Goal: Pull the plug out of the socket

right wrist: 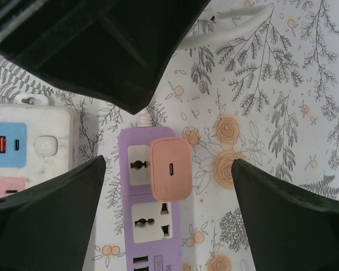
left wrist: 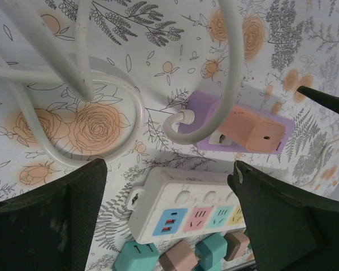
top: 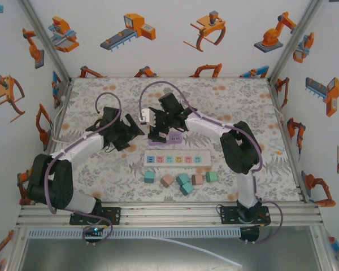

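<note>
Enclosed by white walls [top: 175,56] printed with orange robot cartoons; floored with floral, fern-patterned cloth [top: 243,99]; edged by aluminium rails [top: 169,213]; evenly lit.

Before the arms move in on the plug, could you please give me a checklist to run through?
1. Plug seated in purple strip: ok.
2. Right gripper open: ok.
3. Plug lined up under right gripper: ok, centred between the fingers in its wrist view.
4. Left gripper open: ok.
5. Purple strip lined up under left gripper: not ok, it sits up and to the right in that wrist view.
6. Cable clear of plug: ok.
</note>
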Controlling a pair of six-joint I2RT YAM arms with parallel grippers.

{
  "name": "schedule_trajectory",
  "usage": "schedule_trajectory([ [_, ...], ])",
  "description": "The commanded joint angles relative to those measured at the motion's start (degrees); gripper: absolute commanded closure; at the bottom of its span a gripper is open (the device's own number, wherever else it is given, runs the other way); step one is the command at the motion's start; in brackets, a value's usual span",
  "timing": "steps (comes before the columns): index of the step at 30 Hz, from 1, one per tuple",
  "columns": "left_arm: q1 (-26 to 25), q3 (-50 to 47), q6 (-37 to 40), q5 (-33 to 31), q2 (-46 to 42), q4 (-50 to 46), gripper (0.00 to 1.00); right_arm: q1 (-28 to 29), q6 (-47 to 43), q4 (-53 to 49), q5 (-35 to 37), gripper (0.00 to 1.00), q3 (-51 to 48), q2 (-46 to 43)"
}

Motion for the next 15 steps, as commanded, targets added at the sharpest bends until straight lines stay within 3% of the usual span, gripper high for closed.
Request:
schedule_trajectory([
  [1, 0.00, -1.37, -1.02, 2.77, 2.16, 3.79, 0.20, -0.23, 0.24, 1.88, -2.15, 0.20, 0.88, 0.84],
  [11, -0.74, -2.15, -1.54, 4.29, 6.57, 8.16, 0.31, -0.76, -0.24, 0.01, -2.31, 0.43, 0.65, 2.13],
  [15, -1.22, -1.80, -1.55, 5.93, 9.21, 9.75, 0.35, -0.76, -0.73, -0.49, -2.09, 0.46, 0.44, 2.39],
])
